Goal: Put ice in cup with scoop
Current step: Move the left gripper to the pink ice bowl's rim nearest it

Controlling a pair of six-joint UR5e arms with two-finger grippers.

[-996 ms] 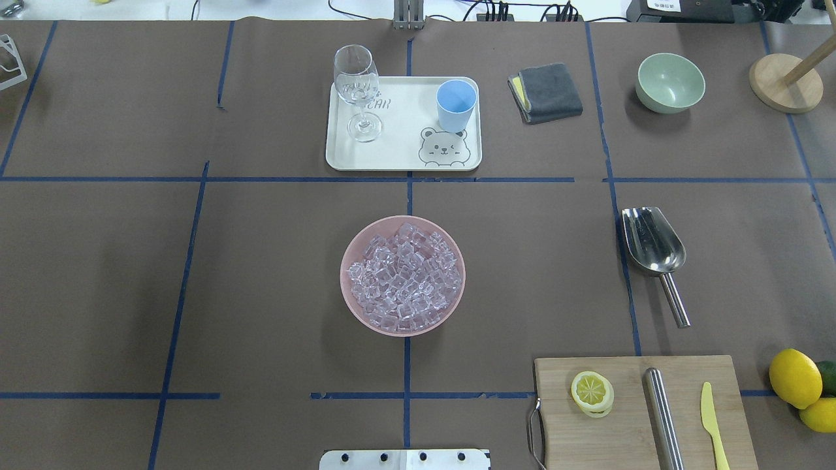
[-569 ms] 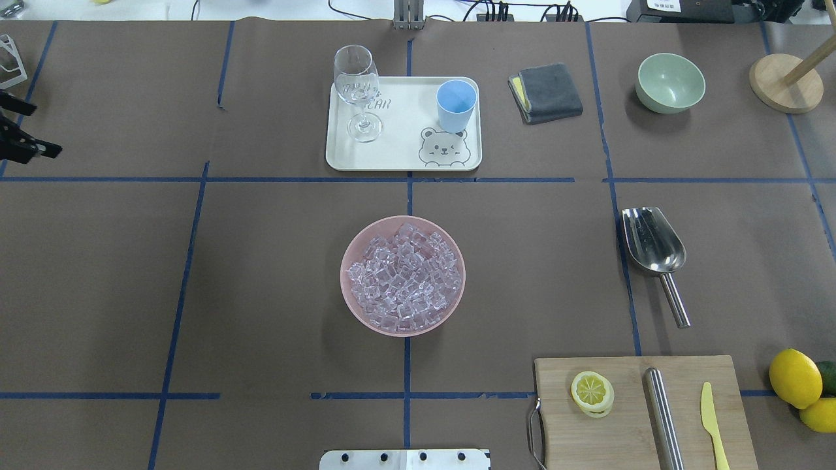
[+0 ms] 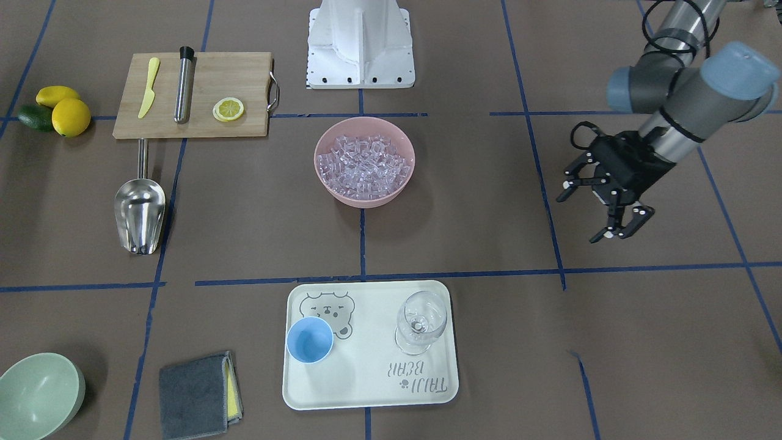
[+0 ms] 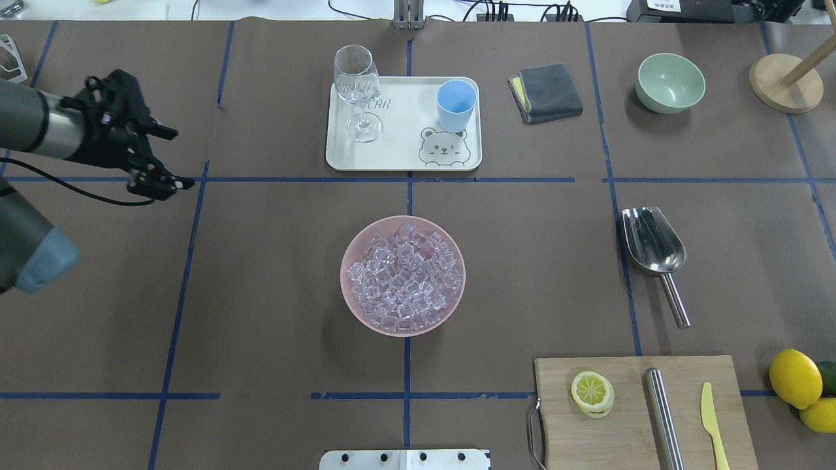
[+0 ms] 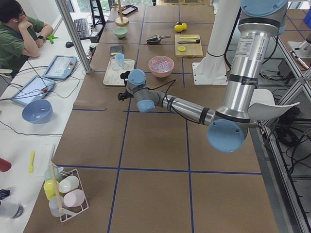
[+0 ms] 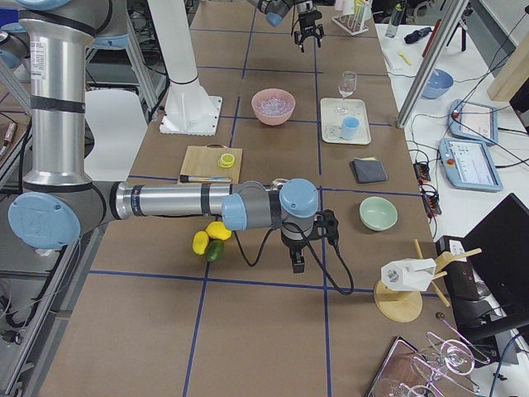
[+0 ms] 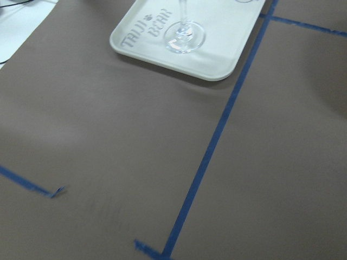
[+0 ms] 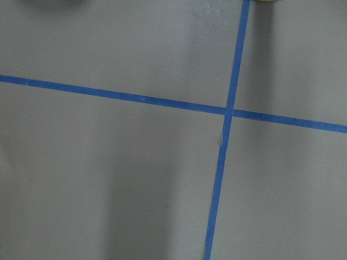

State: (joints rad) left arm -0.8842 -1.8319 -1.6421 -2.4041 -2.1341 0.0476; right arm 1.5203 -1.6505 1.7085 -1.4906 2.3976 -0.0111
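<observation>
Scoop (image 4: 652, 241) untouched; left gripper (image 4: 183, 160) wide open — no obj. held.

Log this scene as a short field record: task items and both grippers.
ice: heaped in the pink bowl, mid-table
cup: upright on the tray with a glass; looks empty
scoop: lying on the table, no gripper near it
left gripper: open, holding nothing, over bare table
right gripper: near the lemons; open
</observation>
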